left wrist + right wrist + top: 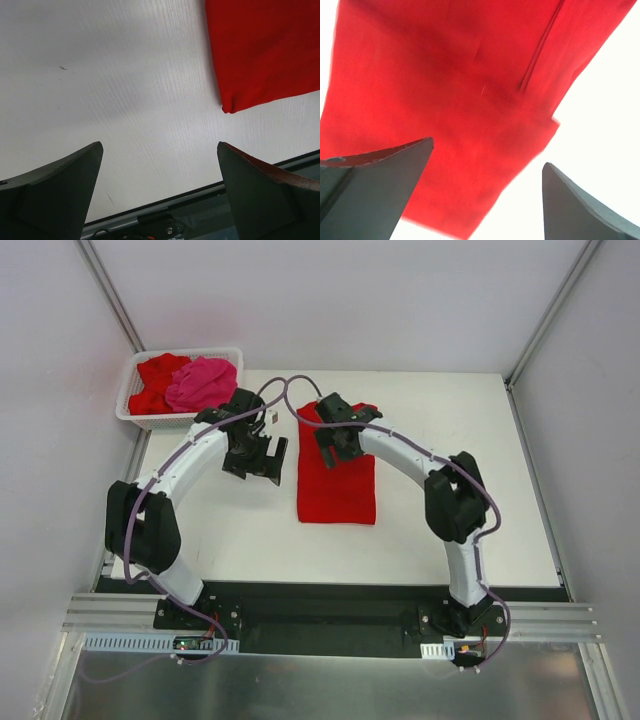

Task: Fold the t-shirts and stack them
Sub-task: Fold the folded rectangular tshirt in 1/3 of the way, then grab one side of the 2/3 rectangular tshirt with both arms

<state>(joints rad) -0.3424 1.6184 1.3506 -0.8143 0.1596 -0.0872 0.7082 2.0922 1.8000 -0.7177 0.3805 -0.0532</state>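
Mid-table: folded red t-shirt point(336, 485) lies flat, long axis running 6 to 12 o'clock. Left gripper point(258, 468) hovers at the shirt's 9 o'clock, just beside the cloth, over bare table point(230, 540); fingers spread wide, nothing held. Right gripper point(337, 443) is over the shirt's middle, fingers equally wide, nothing gripped. Far, at 10 o'clock: white basket point(127, 392) holding a crumpled red t-shirt point(155, 380) and a pink t-shirt point(203, 382).

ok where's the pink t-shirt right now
In the top view the pink t-shirt sits in the white basket at the far left corner of the table, bunched against a red t-shirt on its left.
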